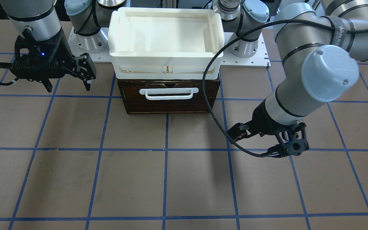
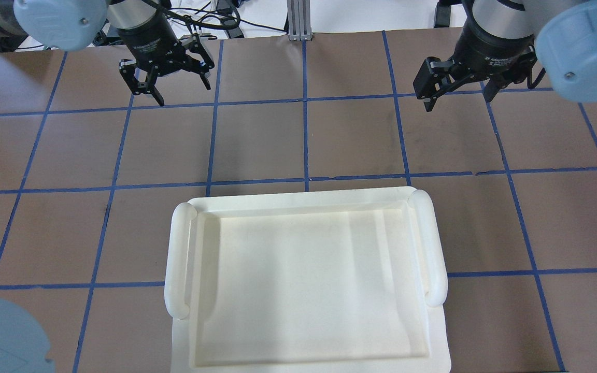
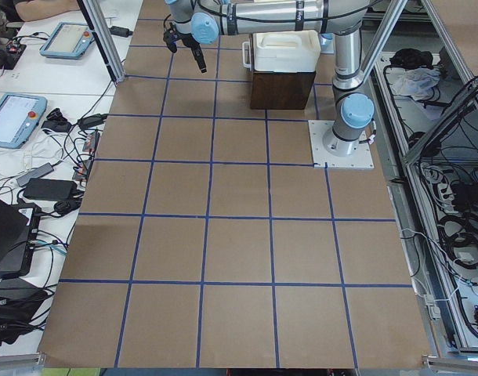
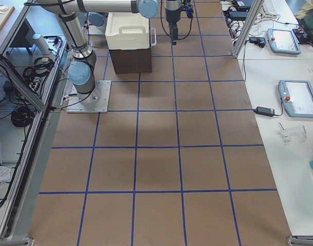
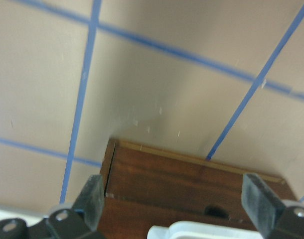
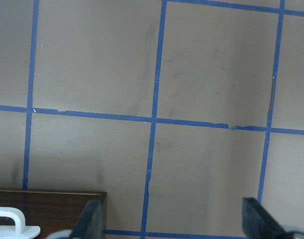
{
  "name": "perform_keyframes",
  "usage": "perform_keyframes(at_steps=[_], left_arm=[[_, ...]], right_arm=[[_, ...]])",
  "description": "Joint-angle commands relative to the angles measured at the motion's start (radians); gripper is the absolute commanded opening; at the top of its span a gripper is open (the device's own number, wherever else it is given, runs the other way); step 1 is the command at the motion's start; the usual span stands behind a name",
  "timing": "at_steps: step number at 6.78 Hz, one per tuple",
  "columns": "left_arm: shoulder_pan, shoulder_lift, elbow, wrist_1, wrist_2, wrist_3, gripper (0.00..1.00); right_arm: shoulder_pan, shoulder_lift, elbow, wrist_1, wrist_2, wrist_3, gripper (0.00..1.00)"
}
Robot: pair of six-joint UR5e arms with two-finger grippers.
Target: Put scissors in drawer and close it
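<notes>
Where the left arm (image 1: 315, 64) ends, left claw (image 2: 183, 92): released, its two fingers (image 2: 155, 96) spread wide with nothing between them; it hangs above the desk (image 1: 184, 179), clear of the surface.
Left claw, position: out in front of the drawer (image 1: 171, 103) and off to one side, near its front corner but not touching it; the wrist view looks down on the drawer's dark wood.
Right claw (image 2: 456, 101): likewise released, fingers apart and bare, held above the desk.
Right claw, position: off the opposite side of the drawer, about level with the tray's end, apart from both.
Drawer: dark-brown wood, pushed fully in beneath the tray with only its front showing; it stands at the robot's side of the desk, between the two claws.
Handle (image 1: 168, 93): white bar lying horizontally across the drawer front, touched by neither claw.
Tray (image 1: 166, 60): white plastic, sitting directly above the drawer.
Cable (image 1: 208, 80): black braid arcing from the left arm's wrist past the tray's corner and the drawer's front corner.
Desk: brown surface ruled into squares by blue tape lines (image 1: 164, 150).
</notes>
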Motion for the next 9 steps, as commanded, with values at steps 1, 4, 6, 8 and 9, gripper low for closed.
perform_keyframes(at_steps=[1, 4, 6, 8, 9], left_arm=[[0.05, 0.056, 0.0, 0.012, 0.114, 0.199, 1.0], [0.048, 0.168, -0.009, -0.073, 0.082, 0.201, 1.0], [0.048, 0.19, -0.024, -0.073, 0.079, 0.203, 1.0], [0.058, 0.196, -0.035, -0.073, 0.077, 0.203, 1.0], [0.058, 0.199, -0.036, -0.073, 0.077, 0.203, 1.0]], right_arm=[[-0.001, -0.001, 0.0, -0.017, -0.002, 0.0, 1.0], [-0.007, -0.001, 0.0, -0.018, -0.002, 0.0, 1.0], [-0.015, 0.001, 0.001, -0.018, -0.002, -0.002, 1.0], [-0.015, 0.001, 0.001, -0.018, 0.001, -0.002, 1.0], [-0.015, 0.001, 0.0, -0.017, -0.002, -0.002, 1.0]])
